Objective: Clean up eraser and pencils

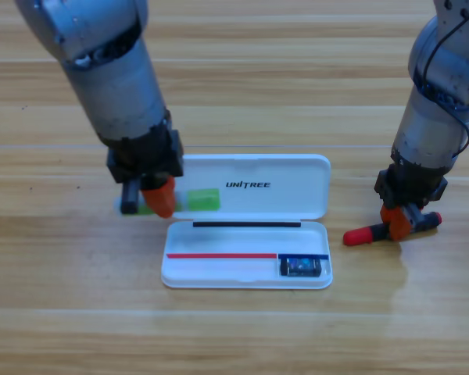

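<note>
The eraser (pixel 301 266), a small dark block, lies in the right end of the open white case's tray (pixel 219 273). The white and light green pencil (pixel 203 199) is held in the air over the left edge of the case's lid (pixel 297 168). My left gripper (pixel 152 199) holds it by its left half and hides that part. The dark pencil with the red end (pixel 362 234) lies on the table right of the case, red end toward the case. My right gripper (pixel 399 221) points down at its middle, and the dark end pokes out to the right.
The white case stands open at the middle of the wooden table (pixel 234 336), lid flat behind the tray. Both grey arms come down from the top corners, the left one large over the table's upper left.
</note>
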{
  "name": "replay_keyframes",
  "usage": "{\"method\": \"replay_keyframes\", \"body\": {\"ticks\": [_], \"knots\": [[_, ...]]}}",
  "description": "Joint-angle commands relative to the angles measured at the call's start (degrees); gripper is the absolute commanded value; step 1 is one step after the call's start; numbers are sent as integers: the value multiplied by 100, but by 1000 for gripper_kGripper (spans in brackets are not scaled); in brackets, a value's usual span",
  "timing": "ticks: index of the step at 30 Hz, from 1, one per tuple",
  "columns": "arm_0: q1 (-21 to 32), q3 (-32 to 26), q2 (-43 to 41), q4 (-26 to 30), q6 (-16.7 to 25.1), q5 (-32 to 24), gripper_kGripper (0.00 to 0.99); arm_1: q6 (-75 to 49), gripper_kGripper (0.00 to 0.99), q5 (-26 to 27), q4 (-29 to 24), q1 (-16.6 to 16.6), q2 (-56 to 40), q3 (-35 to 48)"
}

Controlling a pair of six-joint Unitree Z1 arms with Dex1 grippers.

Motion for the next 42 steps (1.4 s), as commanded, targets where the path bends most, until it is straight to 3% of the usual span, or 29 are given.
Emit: {"method": "replay_keyframes", "body": {"ticks": [1,10,20,42], "knots": [[-336,-124,452,11,-137,-23,0,208,0,-95,273,-43,25,76],[-538,-326,769,-15,-198,-76,0,1412,0,-200,1530,255,-678,-609],[-696,-545,1059,-15,-304,-190,0,1552,0,108,1609,422,-986,-539],[-784,-625,1357,-15,-374,-243,0,1614,0,152,1609,466,-845,-653]]}}
